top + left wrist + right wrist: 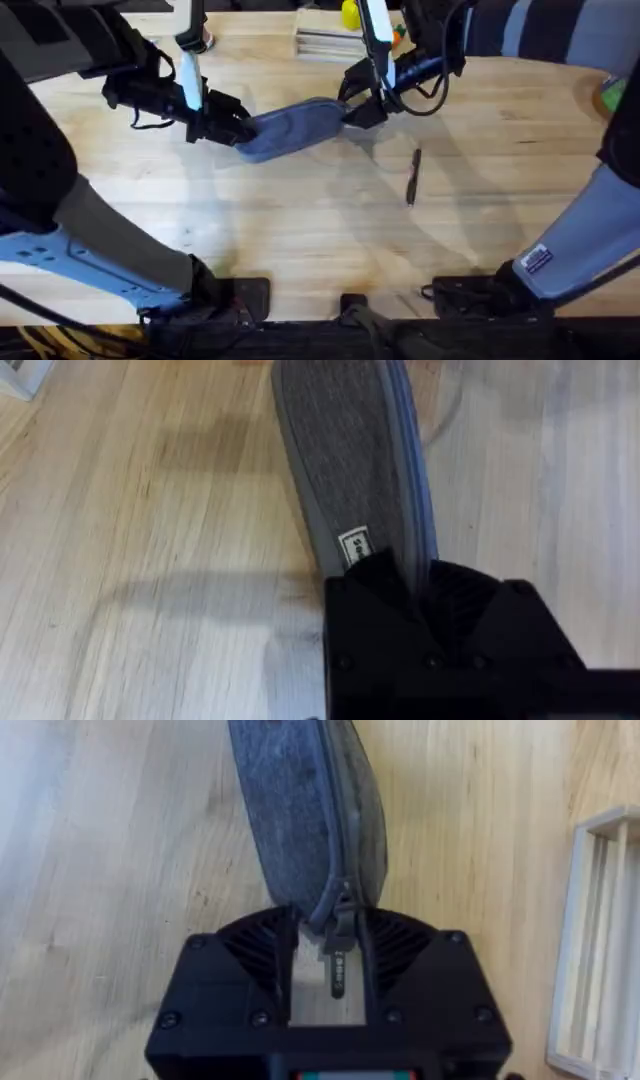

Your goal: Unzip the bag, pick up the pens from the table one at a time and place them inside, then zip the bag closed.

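The grey-blue bag (pixel 295 125) is held slanted above the table (pixel 300 230), back of centre. My left gripper (pixel 235 128) is shut on its left end; in the left wrist view the bag (pixel 345 450) runs away from the gripper (pixel 400 575), with a small white label by the fingers. My right gripper (pixel 358 110) is at the bag's right end. In the right wrist view the zipper looks closed along the bag (pixel 300 810). Its metal pull (pixel 337 965) hangs between the slightly parted fingers of the right gripper (pixel 330 960). One dark pen (pixel 412 175) lies to the right of the bag.
A white stack (pixel 330 42) and a yellow object (pixel 350 15) sit at the back behind the bag. A green object (pixel 612 95) is at the far right edge. A white slotted tray (pixel 600 940) lies close beside the right gripper. Bare table stretches toward the front.
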Motion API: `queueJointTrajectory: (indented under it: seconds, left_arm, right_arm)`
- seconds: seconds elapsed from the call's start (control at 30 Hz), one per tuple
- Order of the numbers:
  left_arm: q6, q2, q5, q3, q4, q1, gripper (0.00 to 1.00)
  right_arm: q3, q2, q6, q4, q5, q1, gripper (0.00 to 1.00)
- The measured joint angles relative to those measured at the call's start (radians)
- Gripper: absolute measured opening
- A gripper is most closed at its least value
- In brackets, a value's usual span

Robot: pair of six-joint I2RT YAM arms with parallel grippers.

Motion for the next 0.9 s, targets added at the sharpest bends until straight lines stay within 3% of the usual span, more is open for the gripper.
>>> queueJointTrajectory:
  seconds: [0.17,0.37,0.5,0.9]
  left_arm:
    - [0.0,0.0,0.0,0.0,0.0,0.0,0.043]
    - [0.0,0.0,0.0,0.0,0.0,0.0,0.043]
    - [0.0,0.0,0.0,0.0,0.0,0.0,0.043]
    - [0.0,0.0,0.0,0.0,0.001,0.0,0.043]
  right_arm:
    - [0.0,0.0,-0.001,-0.004,0.0,0.0,0.203]
    - [0.0,0.0,-0.001,-0.004,0.003,-0.001,0.172]
    - [0.0,0.0,-0.003,-0.014,0.003,-0.003,0.041]
    - [0.0,0.0,-0.004,-0.015,-0.042,-0.016,0.029]
